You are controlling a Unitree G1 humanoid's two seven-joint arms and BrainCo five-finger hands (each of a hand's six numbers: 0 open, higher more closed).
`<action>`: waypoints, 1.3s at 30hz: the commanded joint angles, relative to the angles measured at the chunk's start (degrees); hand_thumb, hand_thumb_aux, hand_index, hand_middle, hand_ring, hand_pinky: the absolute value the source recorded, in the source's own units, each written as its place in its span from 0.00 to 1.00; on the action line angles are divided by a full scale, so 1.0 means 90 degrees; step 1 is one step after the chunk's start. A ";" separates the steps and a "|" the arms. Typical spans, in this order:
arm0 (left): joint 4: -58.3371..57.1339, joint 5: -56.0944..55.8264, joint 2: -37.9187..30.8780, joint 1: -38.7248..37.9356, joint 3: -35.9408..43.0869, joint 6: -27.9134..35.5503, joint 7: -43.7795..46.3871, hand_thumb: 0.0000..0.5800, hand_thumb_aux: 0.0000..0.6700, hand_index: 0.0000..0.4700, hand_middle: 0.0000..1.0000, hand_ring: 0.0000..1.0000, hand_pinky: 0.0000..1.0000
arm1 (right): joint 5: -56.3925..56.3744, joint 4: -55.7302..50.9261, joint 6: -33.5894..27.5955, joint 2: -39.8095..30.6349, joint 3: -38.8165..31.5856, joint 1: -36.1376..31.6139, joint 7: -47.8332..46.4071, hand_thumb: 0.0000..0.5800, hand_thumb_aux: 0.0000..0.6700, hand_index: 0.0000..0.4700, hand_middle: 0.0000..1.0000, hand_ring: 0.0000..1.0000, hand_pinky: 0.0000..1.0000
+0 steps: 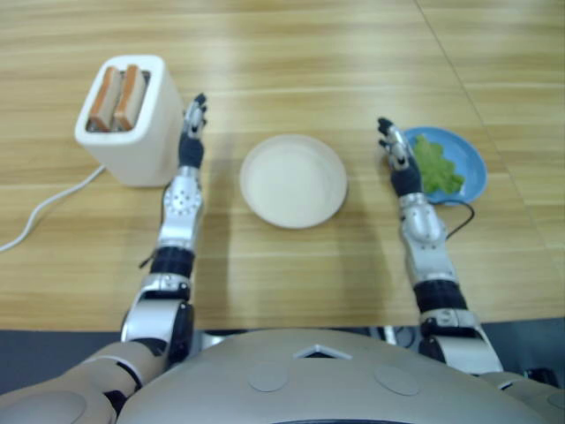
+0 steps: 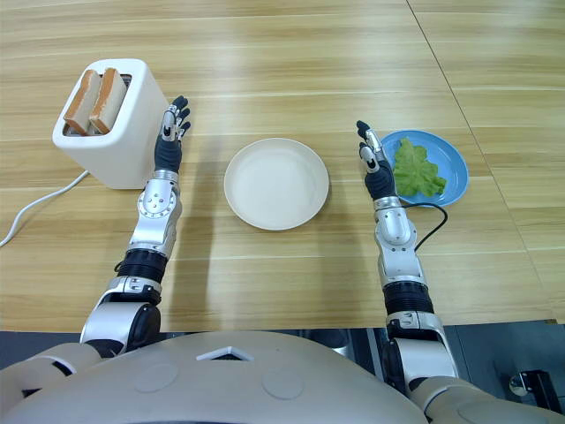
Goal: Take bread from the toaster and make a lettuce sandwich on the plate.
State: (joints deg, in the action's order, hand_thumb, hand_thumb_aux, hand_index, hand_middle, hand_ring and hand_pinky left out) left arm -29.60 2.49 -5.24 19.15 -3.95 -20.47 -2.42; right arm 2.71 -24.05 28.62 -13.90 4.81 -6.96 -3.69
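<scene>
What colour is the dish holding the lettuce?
The dish under the lettuce is blue, clearest in the right eye view.

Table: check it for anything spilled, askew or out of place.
Nothing stands out. The toaster stands upright with two bread slices in its slots, the white plate is bare, the lettuce lies on the blue plate, and the left hand and right hand hold nothing.

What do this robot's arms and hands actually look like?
The left arm and right arm are chains of rounded silver-grey metal segments joined by black bands. The left hand and right hand are slim and mostly pale silver, with black fingertips. A thin black cable loops out beside the right arm.
</scene>
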 commanded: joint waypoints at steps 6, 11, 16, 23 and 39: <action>-0.0152 0.0014 -0.0016 0.0005 0.0016 0.0024 0.0020 0.00 0.00 0.00 0.00 0.00 0.00 | 0.0030 -0.0084 -0.0012 -0.0017 -0.0004 -0.0002 -0.0015 0.00 0.00 0.00 0.00 0.00 0.00; 0.0665 0.0326 -0.0062 -0.0202 0.0246 0.0000 0.0022 0.00 0.00 0.00 0.00 0.00 0.00 | 0.0030 -0.0107 -0.0013 -0.0012 -0.0008 -0.0013 -0.0015 0.00 0.00 0.00 0.00 0.00 0.00; 0.4362 0.1527 -0.0329 -0.0694 0.0381 0.0648 -0.0028 0.00 0.00 0.00 0.00 0.00 0.00 | 0.0013 -0.0159 -0.0006 -0.0044 0.0020 -0.0009 -0.0011 0.00 0.00 0.00 0.00 0.00 0.00; 0.5543 0.4154 -0.1873 -0.0557 -0.1173 0.2433 -0.0650 0.00 0.00 0.00 0.00 0.00 0.00 | 0.0029 -0.0219 0.0027 -0.0045 0.0041 -0.0007 0.0053 0.00 0.00 0.00 0.00 0.00 0.00; 0.1143 0.5369 -0.3187 -0.0242 -0.0223 0.4575 -0.0963 0.00 0.00 0.00 0.00 0.00 0.00 | -0.0037 -0.0248 0.0103 -0.0145 0.0120 0.0056 0.0032 0.00 0.00 0.00 0.00 0.00 0.00</action>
State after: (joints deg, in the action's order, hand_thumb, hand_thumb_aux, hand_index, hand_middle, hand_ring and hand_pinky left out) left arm -16.91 51.37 -33.41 16.35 -7.65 19.90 -10.96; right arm 2.64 -26.32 29.62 -14.74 5.16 -7.04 -3.34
